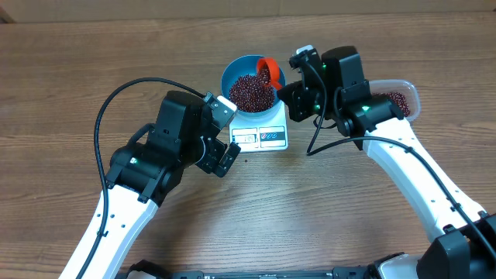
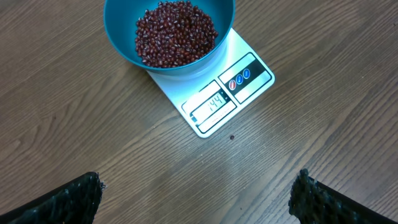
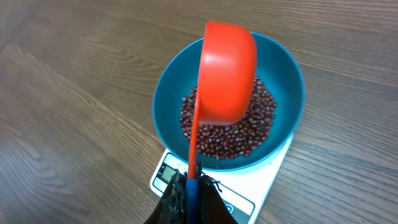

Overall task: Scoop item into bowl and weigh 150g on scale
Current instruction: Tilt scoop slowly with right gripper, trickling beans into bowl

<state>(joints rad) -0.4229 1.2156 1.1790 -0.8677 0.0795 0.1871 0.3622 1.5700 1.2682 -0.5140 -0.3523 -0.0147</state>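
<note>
a bright-blue bowl sits on a small white scale on a wooden desk, holding a heap of dark red-brown beans. the right claw is closed on the thin handle of an orange-red scoop, which is tipped over above the bowl. the left claw is wide open and holds nothing, hanging above bare desk near the scale's display edge. a clear tub with more beans lies behind the right arm.

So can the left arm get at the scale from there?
Probably yes: the open left gripper hovers just short of the scale, with bare table between. The bowl covers its far end.
</note>
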